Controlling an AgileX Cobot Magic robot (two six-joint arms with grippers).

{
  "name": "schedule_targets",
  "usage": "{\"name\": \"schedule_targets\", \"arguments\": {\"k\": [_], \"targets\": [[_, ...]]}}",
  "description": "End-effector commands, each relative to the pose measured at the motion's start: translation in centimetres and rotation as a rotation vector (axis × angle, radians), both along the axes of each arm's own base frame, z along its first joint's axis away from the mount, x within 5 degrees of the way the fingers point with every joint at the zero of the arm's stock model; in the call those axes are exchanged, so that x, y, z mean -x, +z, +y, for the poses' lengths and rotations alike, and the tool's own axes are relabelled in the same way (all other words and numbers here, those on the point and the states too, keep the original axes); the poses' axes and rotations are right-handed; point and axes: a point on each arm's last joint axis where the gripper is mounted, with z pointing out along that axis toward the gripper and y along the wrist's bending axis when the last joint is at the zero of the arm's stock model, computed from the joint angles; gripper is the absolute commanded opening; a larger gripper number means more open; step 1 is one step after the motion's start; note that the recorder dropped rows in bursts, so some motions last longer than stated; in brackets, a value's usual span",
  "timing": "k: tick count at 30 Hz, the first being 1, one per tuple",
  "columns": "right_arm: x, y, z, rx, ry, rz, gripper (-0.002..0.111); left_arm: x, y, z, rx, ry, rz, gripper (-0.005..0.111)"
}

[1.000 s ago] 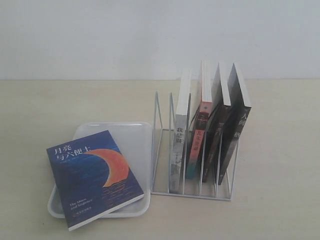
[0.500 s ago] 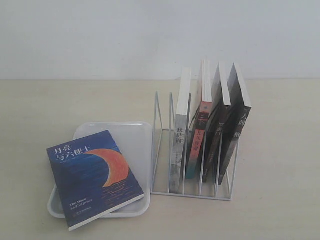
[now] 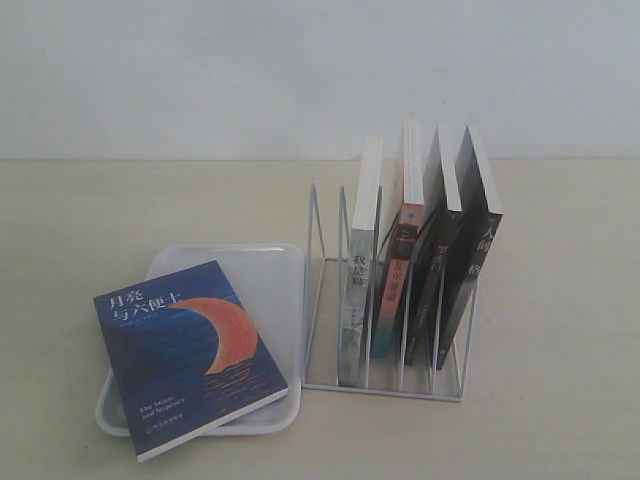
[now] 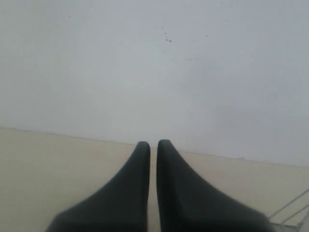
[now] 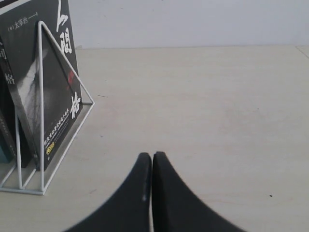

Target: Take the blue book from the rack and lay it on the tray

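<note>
Blue book (image 3: pixel 188 355) is out of the rack (image 3: pixel 309 290) and lies flat, cover up, askew on the tray (image 3: pixel 270 275), one corner overhanging the near rim. Left gripper (image 4: pixel 153 144) and right gripper (image 5: pixel 152 155) are clenched and empty. Judged: laying-down step complete; no further grasp called for

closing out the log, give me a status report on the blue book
Left gripper shut, empty. Right gripper shut, empty, beside the rack. Blue book flat on the tray, near corner past the rim. Nothing on the book.
</note>
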Motion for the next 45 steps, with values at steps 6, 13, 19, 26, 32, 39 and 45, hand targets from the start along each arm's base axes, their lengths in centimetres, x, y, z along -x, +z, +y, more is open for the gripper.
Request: {"name": "schedule_targets", "arguments": {"k": [6, 13, 19, 26, 32, 39, 45], "targets": [[0.0, 0.1, 0.0, -0.003, -0.007, -0.01, 0.0, 1.1, -4.4, 1.0, -0.17, 0.117, -0.05, 0.005], [0.0, 0.1, 0.0, -0.003, -0.007, -0.013, 0.0, 1.6, -5.2, 0.4, -0.156, 0.057, -0.055, 0.005], [0.0, 0.1, 0.0, -0.003, -0.007, -0.015, 0.0, 1.6, -5.4, 0.2, -0.086, 0.025, -0.036, 0.005], [0.0, 0.1, 0.0, -0.003, -0.007, -0.015, 0.0, 1.6, -5.5, 0.2, 0.206, 0.016, -0.017, 0.005], [0.0, 0.1, 0.0, -0.003, -0.007, -0.015, 0.0, 1.7, -7.5, 0.8, 0.082, 0.093, 0.2, 0.005], [0.0, 0.1, 0.0, -0.003, -0.007, -0.015, 0.0, 1.8, -7.8, 0.5, -0.108, 0.048, 0.226, 0.005], [0.0, 0.1, 0.0, -0.003, -0.007, -0.015, 0.0, 1.8, -7.8, 0.5, -0.103, 0.048, 0.226, 0.005]]}}
